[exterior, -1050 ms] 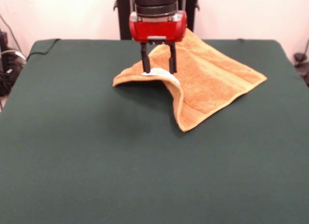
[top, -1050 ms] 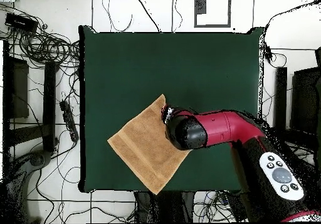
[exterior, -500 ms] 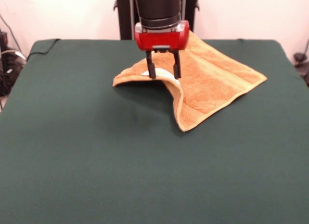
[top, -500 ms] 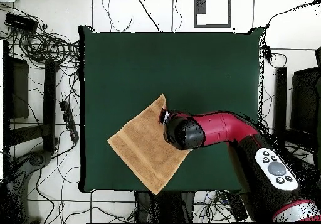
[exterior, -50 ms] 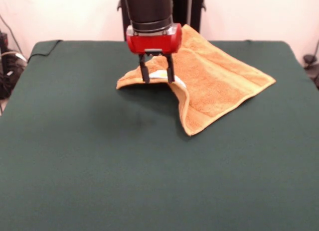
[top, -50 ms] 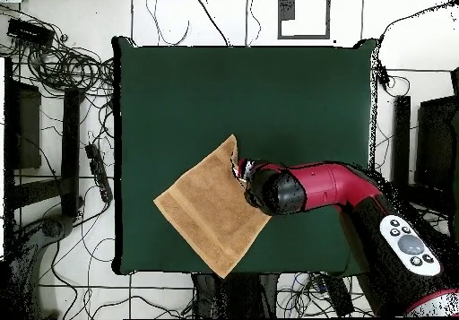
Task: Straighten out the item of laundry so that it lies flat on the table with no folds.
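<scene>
Tool: the tool (exterior, -50 ms: pixel 156 75) hung from the red and black arm (top, -50 ms: pixel 333 185), its two dark fingers (exterior, -50 ms: pixel 144 73) spread apart and gripping nothing — tips down at the towel's raised edge, either side of a small white label (exterior, -50 ms: pixel 160 74).
Towel: the orange-tan terry towel (exterior, -50 ms: pixel 219 81) lay on the far half of the table, unflat — its near-left edge lifted and curled into a fold, the rest spread toward the right.
Table: the table (exterior, -50 ms: pixel 99 171), covered in dark green cloth, extended wide around it.
</scene>
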Controlling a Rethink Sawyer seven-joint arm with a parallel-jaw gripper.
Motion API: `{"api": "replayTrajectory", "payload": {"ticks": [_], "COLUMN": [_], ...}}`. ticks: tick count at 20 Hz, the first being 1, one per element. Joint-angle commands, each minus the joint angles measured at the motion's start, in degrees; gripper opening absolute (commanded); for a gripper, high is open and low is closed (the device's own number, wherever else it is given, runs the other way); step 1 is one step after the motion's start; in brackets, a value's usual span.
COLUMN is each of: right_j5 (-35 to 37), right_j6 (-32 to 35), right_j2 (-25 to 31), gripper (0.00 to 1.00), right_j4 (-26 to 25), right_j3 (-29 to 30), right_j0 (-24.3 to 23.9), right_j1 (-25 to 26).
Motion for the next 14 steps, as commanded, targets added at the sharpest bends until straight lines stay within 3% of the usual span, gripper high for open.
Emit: {"api": "replayTrajectory", "payload": {"ticks": [1,14], "right_j5": [7.8,5.3], "right_j6": [-16.9,-11.5], "right_j2": [7.0,6.7], "gripper": [1.0,1.0], "right_j4": [-1.7,-2.5], "right_j3": [1.9,7.8], "right_j0": [-0.1,0.0], "right_j1": [-1.7,-4.5]}}
